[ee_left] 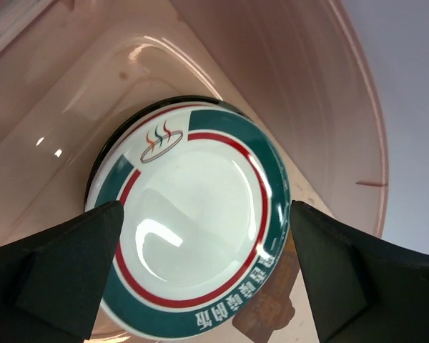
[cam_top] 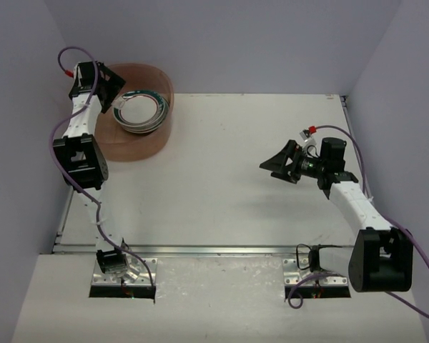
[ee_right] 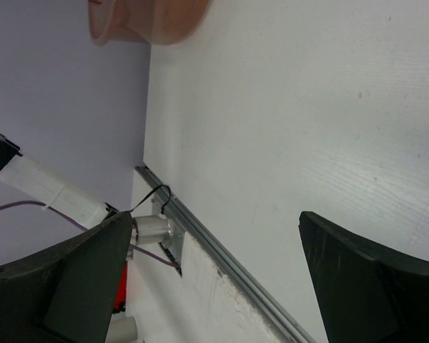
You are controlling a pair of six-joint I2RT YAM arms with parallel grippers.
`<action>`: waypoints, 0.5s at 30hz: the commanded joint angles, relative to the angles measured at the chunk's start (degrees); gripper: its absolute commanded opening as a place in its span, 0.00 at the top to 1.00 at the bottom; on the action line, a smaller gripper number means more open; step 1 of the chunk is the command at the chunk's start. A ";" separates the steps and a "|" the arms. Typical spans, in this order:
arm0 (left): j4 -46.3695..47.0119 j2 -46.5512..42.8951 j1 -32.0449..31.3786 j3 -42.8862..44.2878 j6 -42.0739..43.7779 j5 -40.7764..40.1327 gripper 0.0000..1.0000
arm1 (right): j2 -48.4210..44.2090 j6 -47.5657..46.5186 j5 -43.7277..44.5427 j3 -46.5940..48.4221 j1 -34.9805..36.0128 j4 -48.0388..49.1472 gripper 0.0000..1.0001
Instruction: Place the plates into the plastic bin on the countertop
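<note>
The step in hand looks like the drop into the bin (cam_top: pixel 139 146): the left claw (ee_left: pixel 206 207) hangs over it with its fingers spread wide, gripping nothing; the top plate (ee_left: pixel 200 236), white with a teal and red rim, lies flat on the stack of plates (cam_top: pixel 139 111) inside the bin at the far left corner of the countertop (cam_top: pixel 236 179); neither finger seems to touch it. The right claw (cam_top: pixel 279 166) is open too and empty, held above bare surface well apart from the bin. No plate shows outside the bin, so the task is probably at or near its end; the next move calls for lifting the left claw straight up, clear of the bin's tall wall, which stands close by on either side; the metal rail (cam_top: pixel 200 250) along the near edge is out of the way.
</note>
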 commanded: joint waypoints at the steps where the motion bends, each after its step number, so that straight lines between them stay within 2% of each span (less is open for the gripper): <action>1: -6.72 -0.10 0.15 2.66 3.34 1.66 0.00 | -2.76 -5.28 2.71 2.00 -0.13 -4.92 0.01; 6: -11.86 -4.06 -0.90 1.58 5.72 2.60 0.00 | -4.42 -12.35 9.00 6.12 -0.05 -15.77 0.01; 7: -12.56 -5.68 -1.48 1.07 6.36 2.30 0.00 | -5.87 -13.82 12.92 7.46 -0.11 -17.65 0.01; 12: -14.23 -20.93 -6.72 -3.67 13.39 -3.08 0.00 | -11.88 -21.08 29.91 13.85 -0.04 -29.09 0.01; 15: -14.70 -29.13 -10.33 -9.91 18.63 -5.56 0.00 | -14.87 -24.78 35.75 16.14 0.00 -31.50 0.01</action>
